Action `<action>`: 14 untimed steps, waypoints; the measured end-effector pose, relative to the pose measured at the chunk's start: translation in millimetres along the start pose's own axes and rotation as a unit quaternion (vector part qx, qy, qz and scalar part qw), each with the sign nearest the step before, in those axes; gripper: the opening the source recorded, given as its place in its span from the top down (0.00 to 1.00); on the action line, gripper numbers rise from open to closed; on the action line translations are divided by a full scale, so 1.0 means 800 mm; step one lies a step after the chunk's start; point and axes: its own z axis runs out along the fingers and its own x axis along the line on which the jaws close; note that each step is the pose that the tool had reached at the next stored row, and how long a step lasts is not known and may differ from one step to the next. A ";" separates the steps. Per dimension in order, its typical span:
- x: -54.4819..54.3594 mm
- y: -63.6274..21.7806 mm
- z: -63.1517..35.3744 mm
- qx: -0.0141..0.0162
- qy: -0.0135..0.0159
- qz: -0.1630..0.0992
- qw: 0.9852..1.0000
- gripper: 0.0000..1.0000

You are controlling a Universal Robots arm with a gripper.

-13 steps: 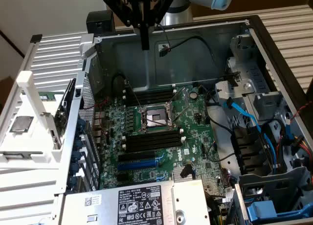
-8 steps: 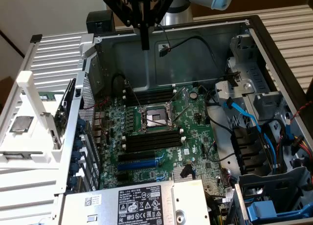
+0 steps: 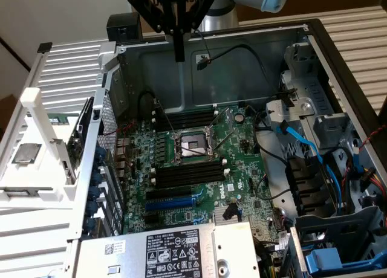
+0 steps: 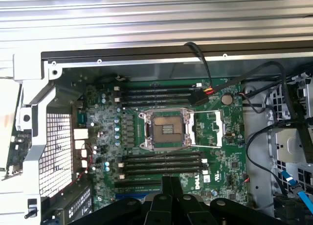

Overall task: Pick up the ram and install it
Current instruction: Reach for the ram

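Claw (image 3: 179,55) is clenched with nothing in it, fingers pressed together, hanging high over the open PC case (image 3: 314,60) near its back wall. From the wrist view the claw (image 4: 171,182) sits over the lower edge of the motherboard (image 4: 225,151), with the CPU socket (image 4: 168,129) ahead of it. Ram not picked up and not installed. What I take for the ram (image 3: 58,117) is a dark-green board strip outside the case, on the white rack (image 3: 36,109) at the exterior view's left, mostly hidden by the rack frame. The same green edge shows beyond the case's side wall (image 4: 13,149). The black memory slots flank the socket, one bank (image 3: 184,118) behind it and one (image 3: 187,172) in front. Blue expansion slot (image 3: 172,202) sits nearer the power supply (image 3: 175,251).
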 end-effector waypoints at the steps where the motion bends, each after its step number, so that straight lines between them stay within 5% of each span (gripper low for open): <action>1: 0.000 0.000 0.000 0.000 0.000 0.000 1.000 0.90; 14: 0.038 -0.006 -0.001 0.000 0.000 0.000 1.000 0.90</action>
